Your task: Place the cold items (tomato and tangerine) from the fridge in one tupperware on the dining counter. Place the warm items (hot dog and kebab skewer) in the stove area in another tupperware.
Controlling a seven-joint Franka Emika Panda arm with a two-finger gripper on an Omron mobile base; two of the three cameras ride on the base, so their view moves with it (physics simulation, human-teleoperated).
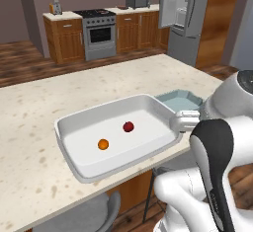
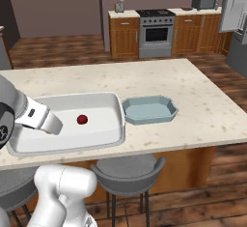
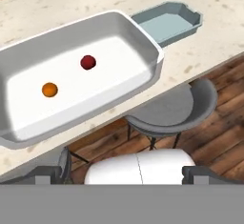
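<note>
White tupperware (image 1: 148, 105) holds tomato (image 1: 128, 126), tangerine (image 1: 103, 144) | gripper (image 3: 124, 173) apparently wide open, empty | risk: base clips stool (image 3: 167, 111) leaving tabletop (image 1: 44, 102)

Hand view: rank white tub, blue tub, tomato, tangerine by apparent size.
1. White tub
2. Blue tub
3. Tomato and tangerine: look about alike, not ranked.

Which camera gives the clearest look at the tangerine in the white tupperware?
The hand view: the tangerine lies unobstructed in the white tupperware, apart from the tomato. The left base view shows it smaller. In the right base view the arm covers that spot.
</note>
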